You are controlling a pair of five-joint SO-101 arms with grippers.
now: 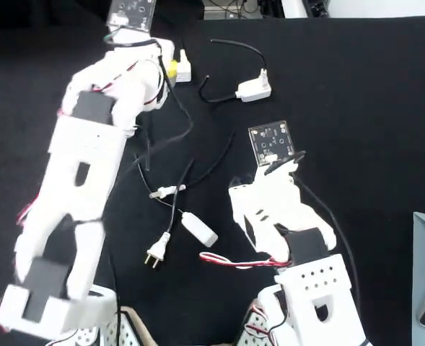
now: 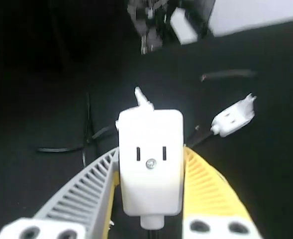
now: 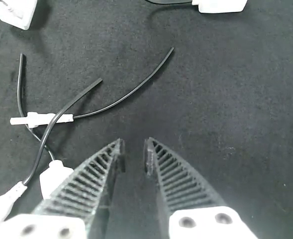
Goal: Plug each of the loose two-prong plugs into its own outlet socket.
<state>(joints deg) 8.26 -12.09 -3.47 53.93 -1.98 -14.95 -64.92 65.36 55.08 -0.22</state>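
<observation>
Outlet socket (image 2: 149, 164) clamped between left jaws; right jaws narrowly parted near loose plug (image 3: 6, 201).

This looks like a robotics lab. A black-clothed bench (image 1: 371, 130) carries a white left arm (image 1: 82, 166) and right arm (image 1: 299, 238) with exposed wiring (image 1: 234, 261), and cabled equipment (image 1: 230, 9) sits behind.

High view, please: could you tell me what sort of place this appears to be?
Probably a robotics lab bench: two white plastic robot arms, left and right, stand at a black cloth-covered table strewn with a loose white two-prong plug and white outlet socket on black cords.
</observation>
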